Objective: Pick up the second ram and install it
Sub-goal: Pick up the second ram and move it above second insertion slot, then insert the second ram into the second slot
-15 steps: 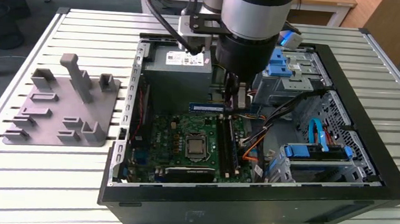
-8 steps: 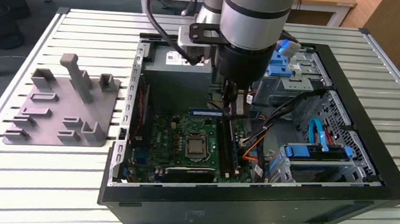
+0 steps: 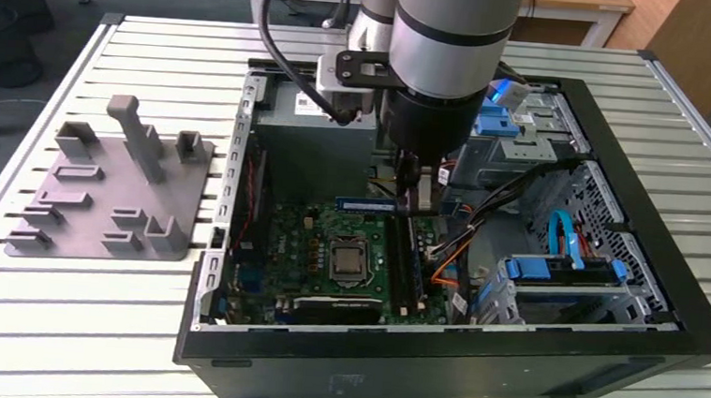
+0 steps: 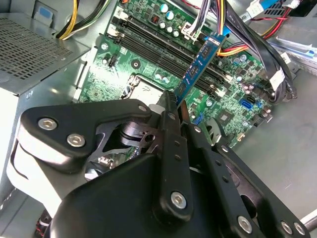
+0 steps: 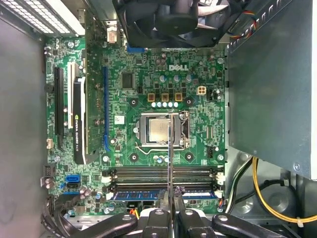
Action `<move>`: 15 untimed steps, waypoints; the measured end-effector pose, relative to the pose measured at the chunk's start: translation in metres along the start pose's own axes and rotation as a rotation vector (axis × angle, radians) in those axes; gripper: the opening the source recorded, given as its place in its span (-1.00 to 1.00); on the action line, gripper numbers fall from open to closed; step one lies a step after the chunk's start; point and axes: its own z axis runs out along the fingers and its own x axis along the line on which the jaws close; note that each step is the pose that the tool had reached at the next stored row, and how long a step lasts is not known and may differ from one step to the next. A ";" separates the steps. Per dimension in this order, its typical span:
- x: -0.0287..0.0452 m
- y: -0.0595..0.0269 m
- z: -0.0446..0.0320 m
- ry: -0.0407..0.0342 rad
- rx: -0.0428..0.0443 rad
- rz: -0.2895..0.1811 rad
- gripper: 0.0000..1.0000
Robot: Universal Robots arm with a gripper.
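Observation:
My gripper (image 3: 410,203) is lowered inside the open computer case (image 3: 649,304), over the green motherboard (image 3: 303,242). It is shut on the middle of the second ram (image 3: 366,203), a thin blue stick. The stick juts out level toward the exterior view's left and hangs above the board without touching it. In the second wrist view its blue face (image 4: 200,64) reaches out from the gripper (image 4: 174,102) above the long black slots (image 4: 163,47). In the first wrist view it is a thin edge-on sliver (image 5: 170,158), lying crosswise to the slots (image 5: 138,174) and reaching from the gripper (image 5: 170,214) over the processor socket (image 5: 158,130).
Another blue stick (image 5: 143,195) sits in a slot near the gripper. A grey holder plate (image 3: 112,191) with upright blocks lies on the slatted table (image 3: 71,329) at the exterior view's left. Power supply (image 5: 272,84), fan (image 5: 168,20), cable bundles (image 4: 257,54) and a drive cage (image 3: 564,270) crowd the case.

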 end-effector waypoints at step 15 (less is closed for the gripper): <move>0.0000 0.0000 0.0004 -0.0005 -0.0003 -0.028 -0.73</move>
